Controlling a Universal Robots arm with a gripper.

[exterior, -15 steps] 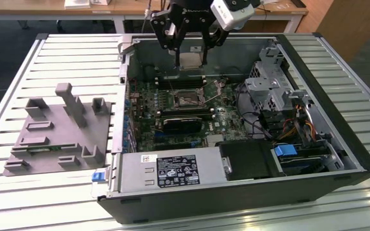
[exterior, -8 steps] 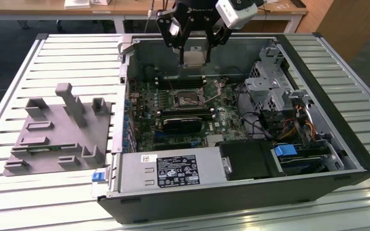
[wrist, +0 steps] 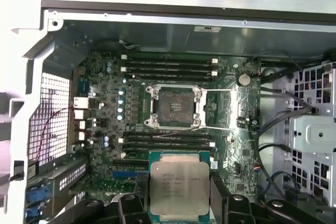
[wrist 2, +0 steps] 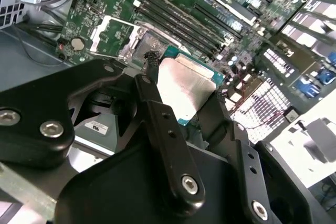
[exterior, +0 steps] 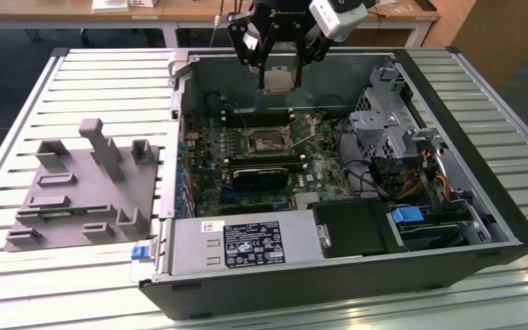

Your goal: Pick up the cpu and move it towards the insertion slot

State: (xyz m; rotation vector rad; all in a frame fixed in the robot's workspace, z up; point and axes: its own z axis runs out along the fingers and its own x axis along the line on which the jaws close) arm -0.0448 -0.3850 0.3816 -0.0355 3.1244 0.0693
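Cpu point(wrist: 179, 187) is already pinched between my gripper point(exterior: 278, 77) fingers, silvery top showing in both wrist views, carried in the air above the open computer case point(exterior: 484, 199) near its far wall. I judge the pick-up done and the carry under way. The insertion slot point(wrist: 176, 107) sits on the motherboard point(exterior: 333, 172) below, frame open and dark centre bare, well apart from the chip. Closing that gap calls for keeping the chip level and square to the frame. My arm reaches in from beyond the far wall, wrist pointing straight down.

Bright, even overhead light; glare on the slatted surface point(exterior: 80, 75) near the case; blown-out white edges in both wrist views.
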